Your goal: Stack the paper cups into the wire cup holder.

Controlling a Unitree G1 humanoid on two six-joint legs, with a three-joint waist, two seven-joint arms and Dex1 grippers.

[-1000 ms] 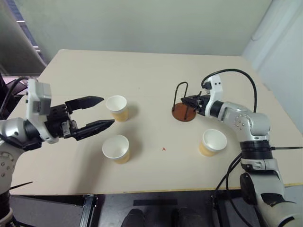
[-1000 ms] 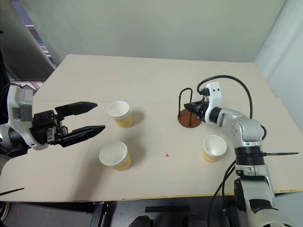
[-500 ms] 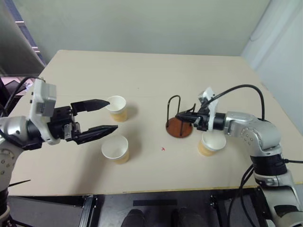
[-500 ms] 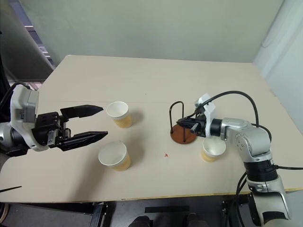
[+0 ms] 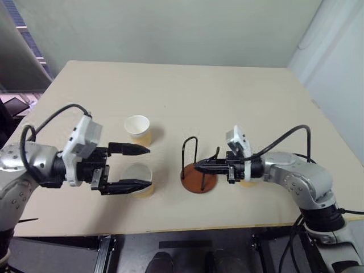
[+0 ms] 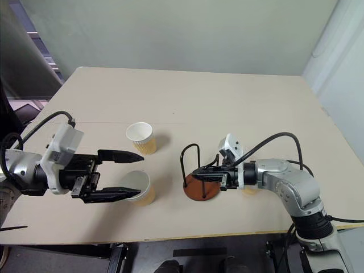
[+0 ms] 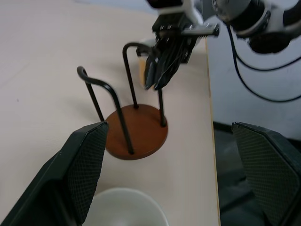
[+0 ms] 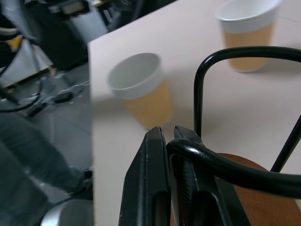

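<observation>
Black wire cup holder (image 5: 196, 170) pinched in right claw (image 5: 200, 166)

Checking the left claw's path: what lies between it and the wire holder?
One paper cup sits between the left claw fingers; past it, bare table to the wire holder, in the eye views.

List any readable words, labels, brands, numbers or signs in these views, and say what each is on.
None: no view carries readable text.
Paper cups: plain walls, no print.
Wire cup holder: bare base, no label.
Table: one small red mark, not a letter or number.
</observation>
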